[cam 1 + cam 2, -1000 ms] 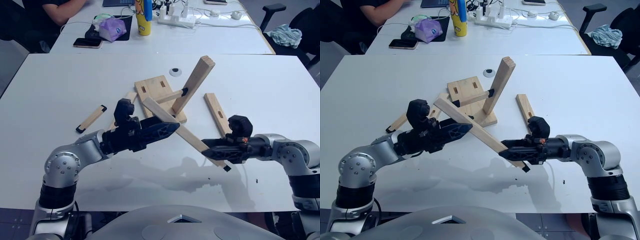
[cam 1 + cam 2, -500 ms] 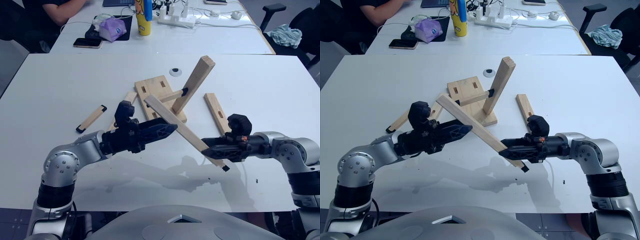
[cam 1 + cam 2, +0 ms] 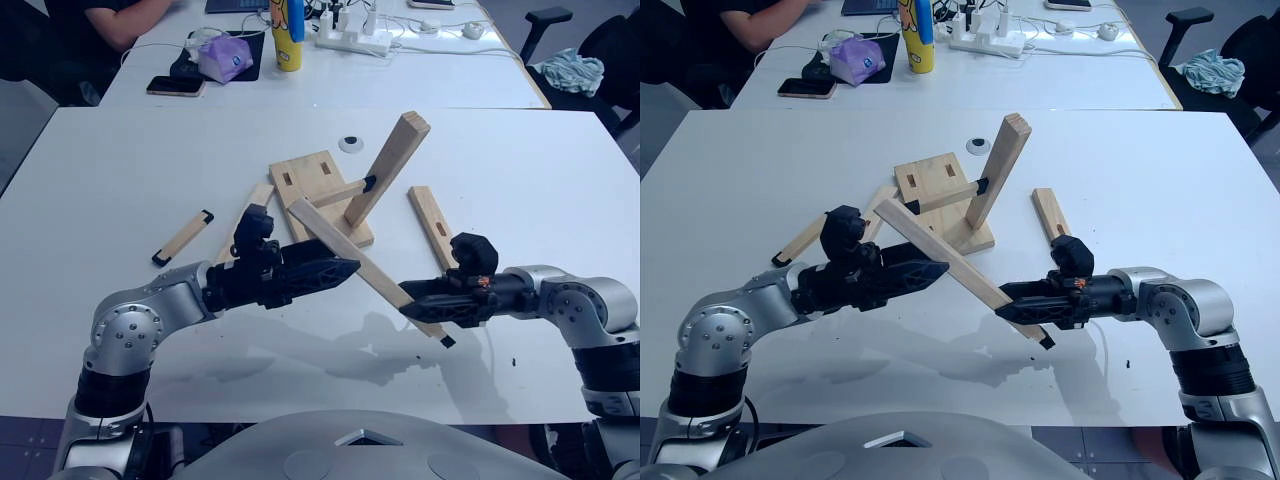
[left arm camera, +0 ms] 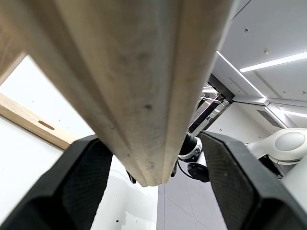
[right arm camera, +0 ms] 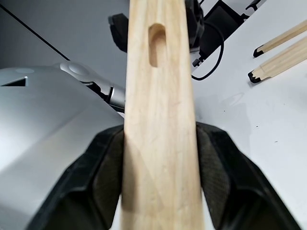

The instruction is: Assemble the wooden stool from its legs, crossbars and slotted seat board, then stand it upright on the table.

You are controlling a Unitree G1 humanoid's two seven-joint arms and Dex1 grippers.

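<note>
One pale slotted wooden leg (image 3: pixel 975 283), black-tipped, pinched in right gripper (image 3: pixel 1008 305), left gripper (image 3: pixel 940 268) spread around it.

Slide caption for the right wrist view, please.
Right pincer clamped on a slotted wooden leg above the table.

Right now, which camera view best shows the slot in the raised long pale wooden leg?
The right wrist view: the oval slot faces the camera on the long pale wooden leg. Both eye views show the whole tilted leg, no slot; the left wrist view shows a plain face close up.
</note>
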